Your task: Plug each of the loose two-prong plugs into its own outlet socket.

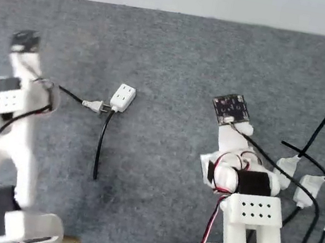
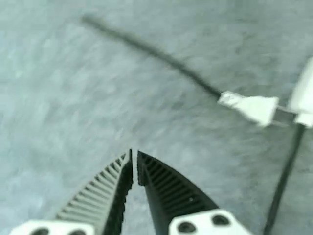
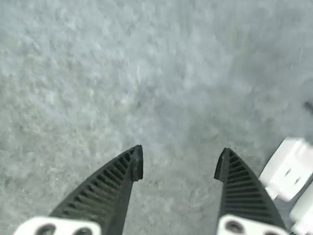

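Grey carpet [image 1: 177, 68] spreads wide between my arms. Left gripper [image 2: 134, 155] together, right gripper [image 3: 181, 151] apart; one plug [image 1: 95, 106] touches one outlet [image 1: 123, 97].

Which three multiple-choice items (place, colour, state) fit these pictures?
1. On which side of the white outlet block lies the white plug? A) toward the right arm B) toward the left arm C) on top
2. Which colour has this plug's cable? A) red B) white C) black
3. How stand the right arm's jaws? A) open, empty B) shut on a plug C) shut on a cable
Answers: 1 B, the plug lies on the block's left-arm side; 2 C, a black line runs from it; 3 A, grey mat shows between the parted jaws.
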